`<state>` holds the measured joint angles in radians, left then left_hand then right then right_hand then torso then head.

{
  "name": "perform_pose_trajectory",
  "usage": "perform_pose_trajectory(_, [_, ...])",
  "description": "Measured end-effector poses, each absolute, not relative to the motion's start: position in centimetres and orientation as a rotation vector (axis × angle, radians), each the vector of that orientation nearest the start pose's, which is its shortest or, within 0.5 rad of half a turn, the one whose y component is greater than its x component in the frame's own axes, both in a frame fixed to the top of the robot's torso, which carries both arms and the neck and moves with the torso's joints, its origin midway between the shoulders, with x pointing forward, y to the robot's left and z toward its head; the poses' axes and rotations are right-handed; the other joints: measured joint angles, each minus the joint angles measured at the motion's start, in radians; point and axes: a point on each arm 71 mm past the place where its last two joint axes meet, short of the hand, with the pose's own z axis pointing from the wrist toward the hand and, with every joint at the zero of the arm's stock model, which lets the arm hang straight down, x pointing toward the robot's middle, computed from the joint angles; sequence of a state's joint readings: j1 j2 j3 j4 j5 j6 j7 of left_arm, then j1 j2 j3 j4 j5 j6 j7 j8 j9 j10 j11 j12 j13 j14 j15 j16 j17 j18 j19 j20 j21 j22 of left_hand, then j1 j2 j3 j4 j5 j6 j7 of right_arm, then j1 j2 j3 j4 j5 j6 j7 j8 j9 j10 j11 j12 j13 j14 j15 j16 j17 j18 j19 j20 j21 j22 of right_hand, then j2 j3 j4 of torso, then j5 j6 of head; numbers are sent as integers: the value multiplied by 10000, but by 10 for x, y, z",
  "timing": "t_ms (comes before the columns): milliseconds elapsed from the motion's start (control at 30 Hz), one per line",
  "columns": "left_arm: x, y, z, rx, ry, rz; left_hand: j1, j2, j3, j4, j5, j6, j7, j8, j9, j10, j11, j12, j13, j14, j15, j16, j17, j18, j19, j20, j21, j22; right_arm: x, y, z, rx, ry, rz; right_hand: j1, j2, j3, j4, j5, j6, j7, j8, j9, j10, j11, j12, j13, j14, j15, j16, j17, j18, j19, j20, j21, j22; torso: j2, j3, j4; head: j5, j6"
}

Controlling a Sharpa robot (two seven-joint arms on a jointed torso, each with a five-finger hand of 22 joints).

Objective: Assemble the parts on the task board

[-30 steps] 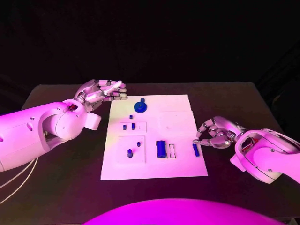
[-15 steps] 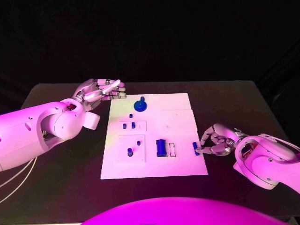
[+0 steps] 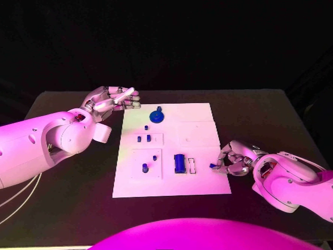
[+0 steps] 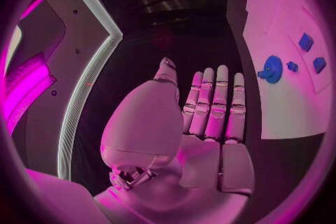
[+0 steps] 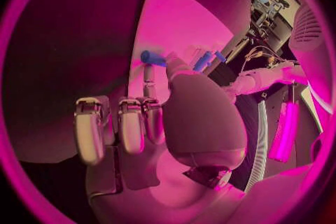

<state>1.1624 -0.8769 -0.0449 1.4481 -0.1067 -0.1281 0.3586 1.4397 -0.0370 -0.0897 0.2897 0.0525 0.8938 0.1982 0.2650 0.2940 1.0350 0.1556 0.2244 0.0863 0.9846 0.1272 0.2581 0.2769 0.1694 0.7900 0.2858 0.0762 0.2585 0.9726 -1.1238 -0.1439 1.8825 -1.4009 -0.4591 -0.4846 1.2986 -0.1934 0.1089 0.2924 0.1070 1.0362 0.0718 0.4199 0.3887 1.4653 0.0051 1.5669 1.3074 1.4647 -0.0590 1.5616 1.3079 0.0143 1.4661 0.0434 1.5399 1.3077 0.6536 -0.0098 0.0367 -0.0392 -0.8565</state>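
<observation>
The white task board (image 3: 200, 127) lies mid-table. On it sit a round blue knob (image 3: 157, 116), several small blue pegs (image 3: 143, 139) and a blue block (image 3: 179, 164). At the board's right edge, my right hand (image 3: 234, 158) pinches a small blue peg (image 3: 212, 165) between thumb and a finger. The right wrist view shows that peg (image 5: 153, 57) at the fingertips of the right hand (image 5: 161, 112), just over the board (image 5: 175, 17). My left hand (image 3: 111, 99) hovers off the board's far left corner and holds nothing. In the left wrist view the left hand (image 4: 210, 117) has straight fingers, with the knob (image 4: 271, 69) beside them.
A narrow white slot (image 3: 190, 166) lies beside the blue block. Bare black table (image 3: 264, 114) surrounds the board, with its edges far behind and to the sides. My big left forearm (image 3: 39, 146) stretches over the table's left part.
My right hand has slid towards me along the board's right edge and closed on the small blue peg that lay there. The left hand has barely moved.
</observation>
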Motion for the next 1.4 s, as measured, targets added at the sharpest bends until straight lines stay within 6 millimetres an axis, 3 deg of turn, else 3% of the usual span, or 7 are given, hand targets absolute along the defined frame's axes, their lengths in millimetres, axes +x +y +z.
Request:
perform_pose_trajectory(267, [490, 238, -203, -10362, 15560, -15576, 0, 0, 0, 0, 0, 0, 0, 0, 0, 0, 0, 0, 7, 0, 0, 0, -1, 0, 0, 0, 0, 0, 353, -246, -281, 2336, 19860, 4187, 73, 123, 79, -68, 114, 88, -51, 60, 27, -17, -47, 0, 0, 26, -26, 0, -1, -1, 0, 0, 25, -1, 0, 1, 1, 12, -3])
perform_pose_trajectory(367, [490, 238, -203, -10363, 15563, -15577, 0, 0, 0, 0, 0, 0, 0, 0, 0, 0, 0, 0, 8, 0, 0, 0, -1, -1, 0, 0, 0, 1, 355, -243, -281, 2003, 19843, 4096, 517, 23, 232, -142, 114, 90, -52, 58, 741, 4, -77, 0, 0, 38, -38, 0, -1, 0, 0, 0, 25, -1, -1, 0, 2, 19, -12])
perform_pose_trajectory(433, [490, 239, -203, -10367, 15567, -15570, 0, 0, 0, 0, 0, 0, 0, 0, 0, 0, 0, 0, 8, 28, -28, 0, -1, -1, 0, 0, 0, -10, 355, -240, -280, 1608, 19828, 4025, 857, -112, 395, -217, 47, 91, -53, 57, 767, 15, -87, 0, 0, 38, -39, 0, -1, 0, 0, 0, 25, -1, -2, -5, 2, 19, -15])
perform_pose_trajectory(467, [490, 239, -203, -10369, 15569, -15567, 0, 0, 0, 0, 0, 0, 0, 0, 0, 0, 0, 0, 8, 37, -37, 0, -1, -1, 0, 0, 0, -10, 355, -239, -280, 1421, 19822, 3978, 960, -163, 453, -229, -15, 91, -54, 55, 1030, 15, -87, 0, 0, 38, -38, 0, -2, 0, 0, 0, 25, -1, -4, -4, 3, 19, -19])
perform_pose_trajectory(1000, [490, 240, -204, -10397, 15588, -15522, 42, 42, 0, 0, 0, 0, 0, 0, -10, 37, -38, 0, 6, 37, -37, 0, 6, 0, 0, 0, 1, -18, 354, -225, -274, -790, 19580, 3538, 1667, -320, 805, -251, 177, 7, 63, -292, 855, 14, -86, 0, 0, 38, -38, 0, -3, 0, 0, -1, 25, -3, -13, -7, -4, 42, -31])
perform_pose_trajectory(1133, [490, 240, -204, -10400, 15593, -15519, 60, 60, 0, 0, 0, 0, 0, -1, -10, 37, -37, 0, 6, 37, -37, 0, 15, -1, 0, 0, 1, -23, 352, -222, -274, -867, 19574, 3618, 1876, -528, 1234, 179, 2059, 85, 60, -292, 714, 15, -85, 0, 0, 38, -38, 40, -3, 0, 0, -1, 112, -3, -7, -3, -5, 42, -25])
perform_pose_trajectory(1400, [490, 240, -204, -10407, 15609, -15514, 134, 134, 1, 0, 0, 0, 0, -1, -20, 36, -37, 0, 5, 36, -36, -38, 24, 0, 73, 2, 1, -44, 352, -225, -275, 123, 19774, 3874, 1212, -118, 2447, 1133, 3524, -66, 33, 125, 719, 13, -83, 0, 0, 37, -37, 40, -4, -1, 0, -1, 276, -4, -6, 1, -5, 55, -25])
